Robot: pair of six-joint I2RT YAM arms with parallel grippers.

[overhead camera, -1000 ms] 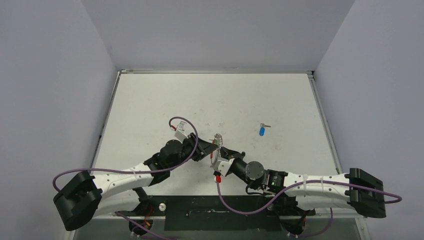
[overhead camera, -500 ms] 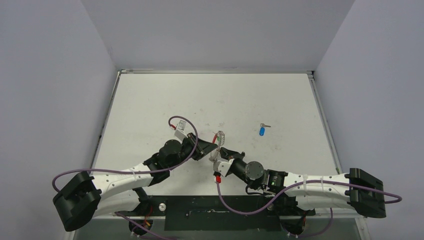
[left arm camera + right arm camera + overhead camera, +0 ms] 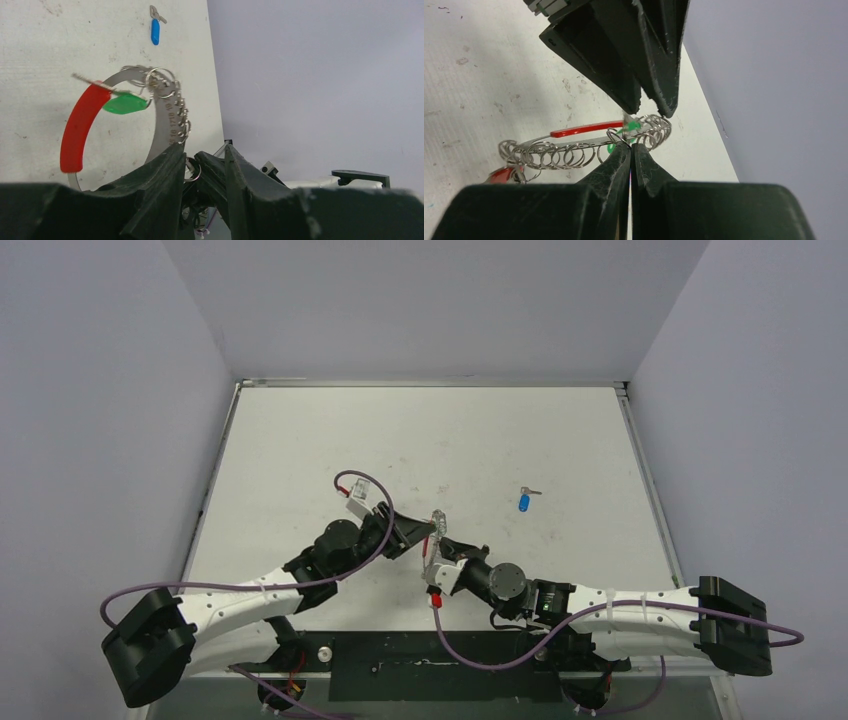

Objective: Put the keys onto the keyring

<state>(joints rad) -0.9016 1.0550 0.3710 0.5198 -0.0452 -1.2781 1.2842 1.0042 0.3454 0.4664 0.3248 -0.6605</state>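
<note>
The keyring (image 3: 165, 125) is a flat silvery band with a red section (image 3: 79, 125) and several small wire rings. It is held above the table, and my right gripper (image 3: 630, 145) is shut on its near edge. The green key (image 3: 125, 104) hangs on a small ring at the band's top, its blade lying across the red section. My left gripper (image 3: 204, 150) is open, and its fingertips (image 3: 639, 102) hover just above the green key (image 3: 634, 125). In the top view both grippers meet at the keyring (image 3: 438, 525). The blue key (image 3: 524, 503) lies apart on the table.
The blue key (image 3: 155, 32) rests flat right of the table's centre, its blade pointing to the right. A red-headed key (image 3: 501, 175) hangs at the keyring's left end. Purple cables loop over both arms, one (image 3: 365, 480) above the left wrist.
The left jaws closed partway, then widened again. The left wrist shifted slightly up, and the keyring rocked a little. The right gripper kept its hold.
</note>
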